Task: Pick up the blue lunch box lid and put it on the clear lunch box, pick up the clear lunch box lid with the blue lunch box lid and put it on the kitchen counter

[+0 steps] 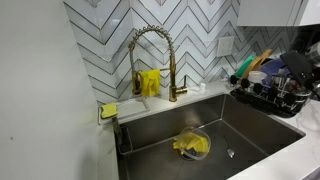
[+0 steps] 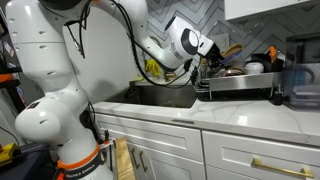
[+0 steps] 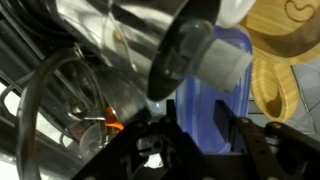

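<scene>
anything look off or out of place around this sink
One thing stands out: a crumpled yellow cloth or glove lies at the bottom of the steel sink, apparently inside a clear container. Nothing looks spilled or broken. In the wrist view the blue lid stands on edge among crowded dishes, too blurred to judge.

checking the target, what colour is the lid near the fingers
The lid is periwinkle blue; the wrist view shows it best.

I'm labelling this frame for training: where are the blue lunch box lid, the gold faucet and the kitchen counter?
blue lunch box lid (image 3: 205, 115), wrist view, its flat face.
gold faucet (image 1: 172, 75), an exterior view, upright stem.
kitchen counter (image 2: 220, 113), an exterior view, bare white top.
</scene>
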Robot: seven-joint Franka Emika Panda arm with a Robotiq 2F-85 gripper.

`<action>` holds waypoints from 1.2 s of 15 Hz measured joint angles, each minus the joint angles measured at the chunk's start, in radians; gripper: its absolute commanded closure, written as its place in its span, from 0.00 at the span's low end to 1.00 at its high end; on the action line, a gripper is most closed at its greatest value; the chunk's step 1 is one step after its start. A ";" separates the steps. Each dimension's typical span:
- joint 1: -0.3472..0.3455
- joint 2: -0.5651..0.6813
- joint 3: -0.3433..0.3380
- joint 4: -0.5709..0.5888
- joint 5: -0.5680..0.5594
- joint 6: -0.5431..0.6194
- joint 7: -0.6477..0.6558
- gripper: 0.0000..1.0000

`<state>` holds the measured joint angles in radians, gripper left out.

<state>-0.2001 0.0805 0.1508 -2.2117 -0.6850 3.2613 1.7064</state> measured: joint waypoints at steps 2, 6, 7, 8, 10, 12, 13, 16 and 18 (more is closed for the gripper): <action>0.013 0.009 -0.003 0.005 0.054 0.011 -0.040 0.57; 0.073 0.032 -0.015 0.009 0.317 0.016 -0.274 0.61; 0.066 0.036 -0.003 0.014 0.317 0.016 -0.274 0.62; 0.059 0.040 0.010 0.018 0.317 0.016 -0.274 0.67; 0.041 0.047 0.033 0.026 0.317 0.016 -0.274 0.72; 0.020 0.053 0.057 0.035 0.317 0.016 -0.275 0.60; 0.010 0.055 0.067 0.039 0.317 0.016 -0.276 0.57; -0.020 0.059 0.093 0.042 0.317 0.016 -0.278 0.87; -0.040 0.065 0.110 0.045 0.317 0.016 -0.281 1.00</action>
<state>-0.2405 0.1452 0.2612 -2.1668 -0.3683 3.2773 1.4255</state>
